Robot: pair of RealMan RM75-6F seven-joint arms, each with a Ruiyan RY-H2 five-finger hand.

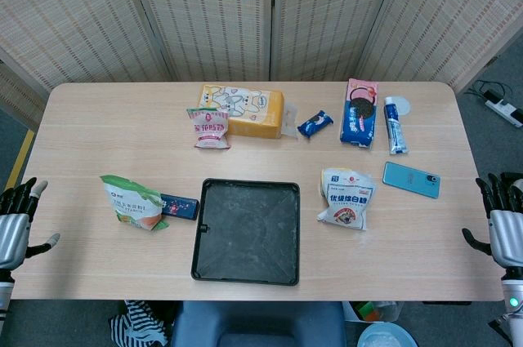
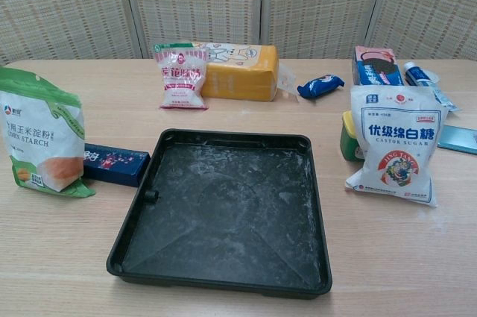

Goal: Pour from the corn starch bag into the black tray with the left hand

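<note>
only overhead, both hands (image 1: 18,220) (image 1: 505,224), seemingly open

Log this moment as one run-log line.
stage: pre-grasp | left robot hand: open, off table edge | right robot hand: open, idle | corn starch bag: upright, untouched | black tray: powder-dusted

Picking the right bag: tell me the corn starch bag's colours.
Corn starch bag: white with green top and orange bottom, clearest in chest view.

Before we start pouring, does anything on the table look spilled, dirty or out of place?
The black tray already carries a thin whitish powder film across its floor, so it is not clean. The corn starch bag stands upright beside it; nothing else looks spilled.
</note>
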